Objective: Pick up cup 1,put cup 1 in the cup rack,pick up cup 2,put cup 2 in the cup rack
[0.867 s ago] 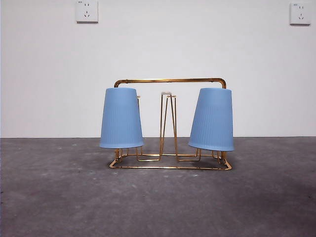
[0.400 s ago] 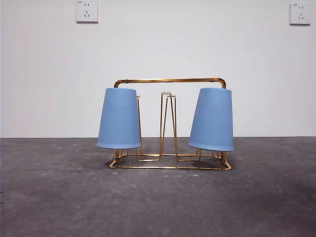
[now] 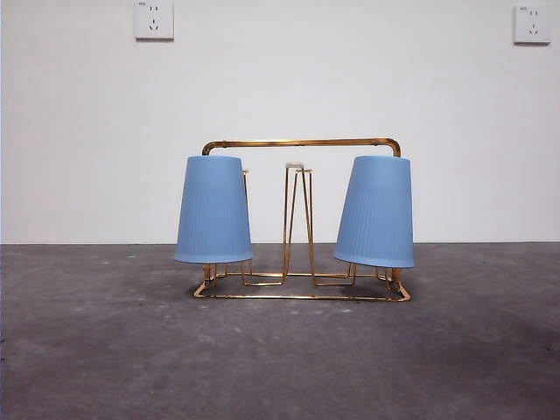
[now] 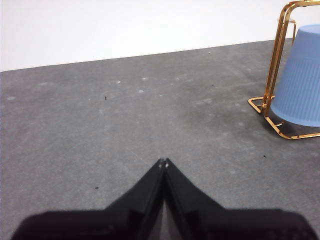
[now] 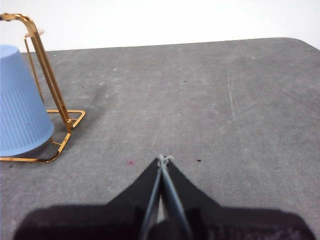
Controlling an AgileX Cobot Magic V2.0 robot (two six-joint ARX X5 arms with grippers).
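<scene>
1. On the grey table (image 3: 105,350), at the middle of your front view, stands the cup rack (image 3: 302,143), its gold arched handle running level above a rectangular wire base.
2. Over the rack's left-hand prong, as the front view shows it, you see one blue ribbed cup (image 3: 213,210) hanging upside down, its wide rim near the base and slightly tilted.
3. On the opposite end hangs the second blue cup (image 3: 377,212), also inverted and leaning a little, its rim lower on the outer side.
4. Between the two cups you see a pair of tall narrow prongs (image 3: 297,219) with white tips, bare.
5. Your left gripper (image 4: 163,162) sits low over bare table, well apart from the rack's end, jaws pressed together and holding nothing.
6. Your right gripper (image 5: 164,159) is likewise off to the rack's other end, tips closed together and carrying nothing.
7. Behind the table you have a white wall with two power sockets (image 3: 154,19) high up near the corners.
</scene>
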